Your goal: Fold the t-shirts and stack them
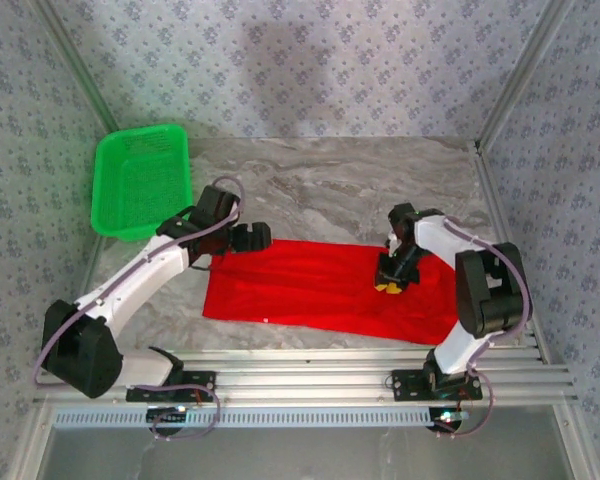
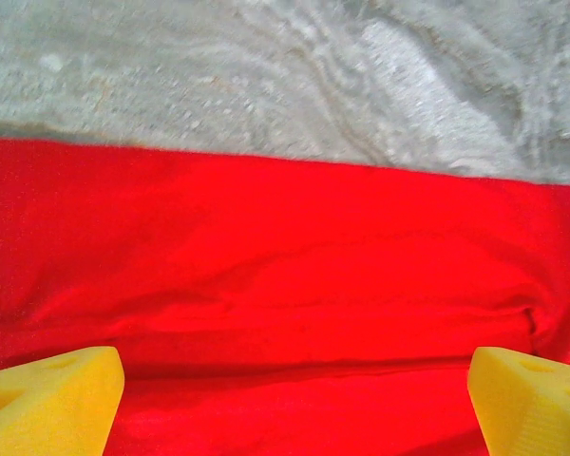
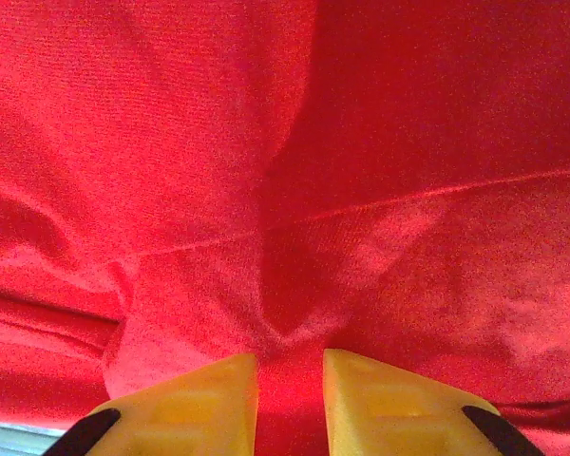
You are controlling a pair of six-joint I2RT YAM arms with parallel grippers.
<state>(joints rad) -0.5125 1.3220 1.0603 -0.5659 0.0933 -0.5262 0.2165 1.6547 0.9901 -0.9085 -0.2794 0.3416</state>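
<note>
A bright red t-shirt (image 1: 320, 285) lies folded into a long flat strip across the near part of the marble table; no print shows. My left gripper (image 1: 250, 238) hovers over the strip's far left corner. In the left wrist view it (image 2: 294, 399) stands wide open, with its yellow fingertips (image 2: 47, 399) far apart above the red cloth (image 2: 285, 247). My right gripper (image 1: 390, 285) is down on the right part of the strip. In the right wrist view it (image 3: 290, 389) is nearly closed, its yellow fingertips a small gap apart over the t-shirt (image 3: 171, 142), with no cloth pinched between them.
A green mesh basket (image 1: 140, 180) stands at the far left, tilted against the wall. Bare marble table (image 1: 360, 185) lies beyond the shirt. The aluminium rail (image 1: 330, 365) holding the arm bases runs along the near edge.
</note>
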